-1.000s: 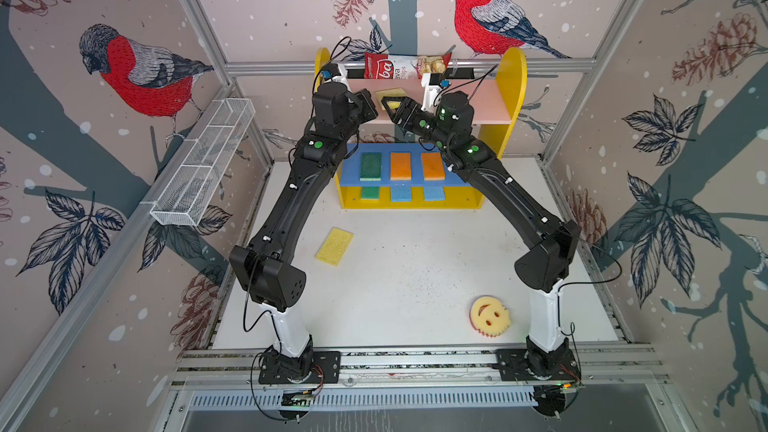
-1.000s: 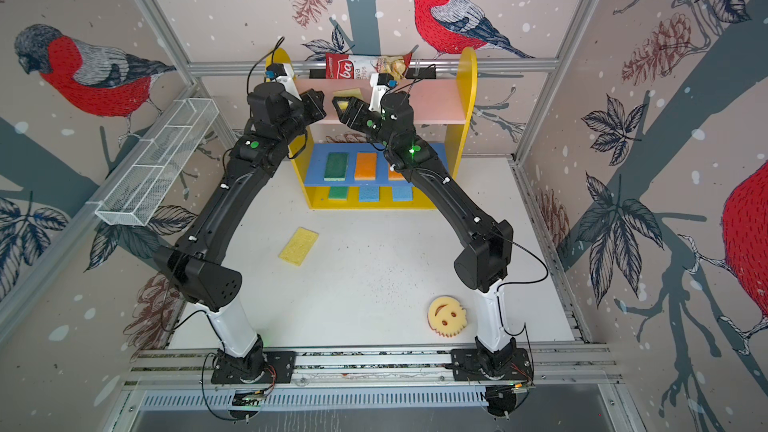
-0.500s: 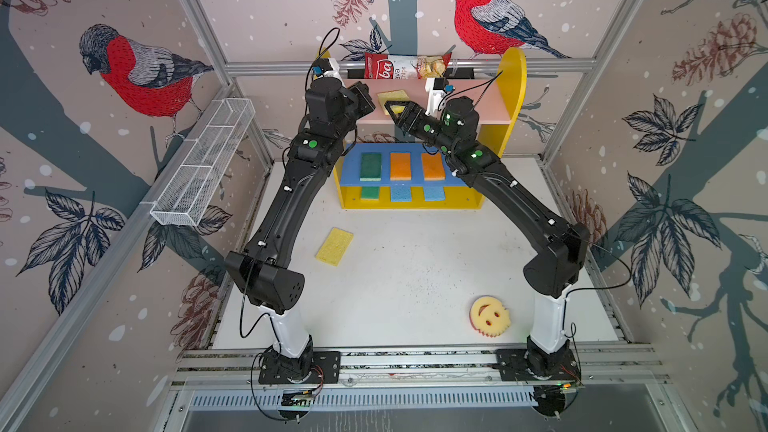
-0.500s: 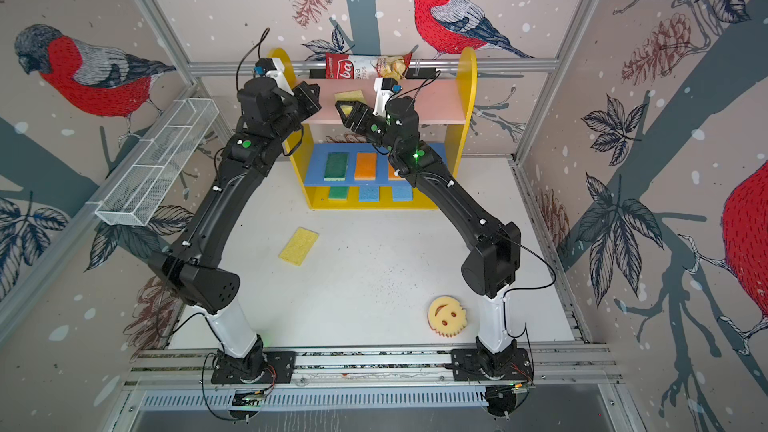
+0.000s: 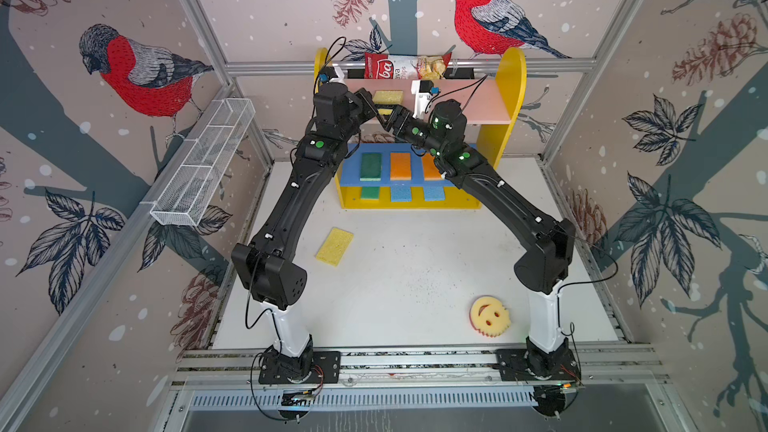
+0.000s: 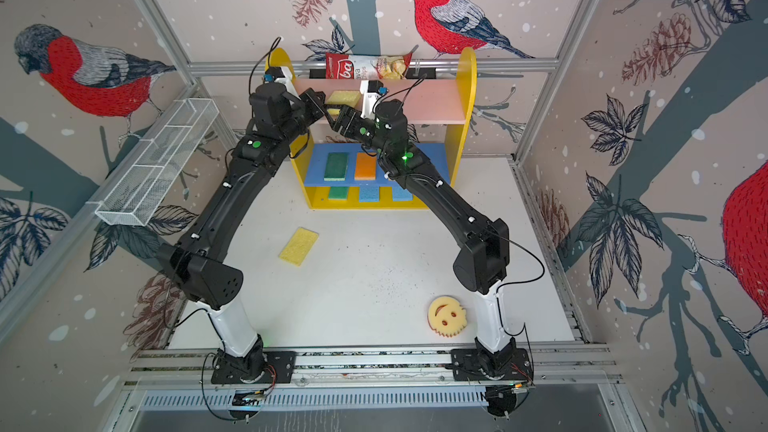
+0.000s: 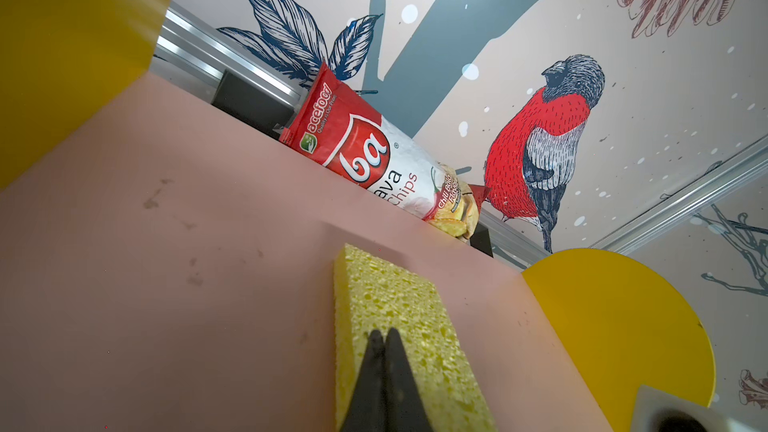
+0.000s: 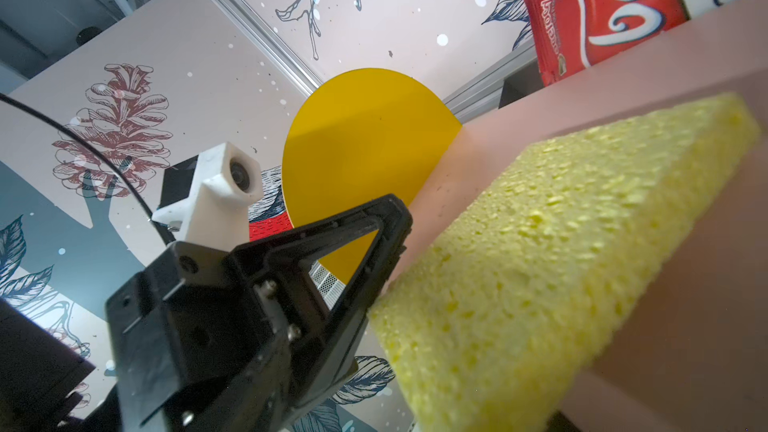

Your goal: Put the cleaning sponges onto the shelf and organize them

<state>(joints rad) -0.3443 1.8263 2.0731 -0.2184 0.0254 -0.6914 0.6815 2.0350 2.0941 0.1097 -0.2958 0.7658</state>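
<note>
Seven cleaning sponges (image 5: 370, 166) lie on the shelf (image 5: 513, 89), upper centre (including the top-board yellow sponge (image 5: 388, 97)). A flat yellow one (image 5: 335, 246) and the smiley (image 5: 490, 315) lie on the table (image 5: 395, 284), lower down. The left gripper (image 7: 384, 332) is closed and empty against that top sponge. I cannot tell how wide the right gripper (image 5: 392, 118) stands.

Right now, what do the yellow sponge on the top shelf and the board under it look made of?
The yellow sponge looks like open-pored cellulose-type foam, matte, with pits all over its faces. The pink top board is probably painted wood or laminate: flat, smooth, with a faint sheen and small scuffs. Which one is unclear.
</note>
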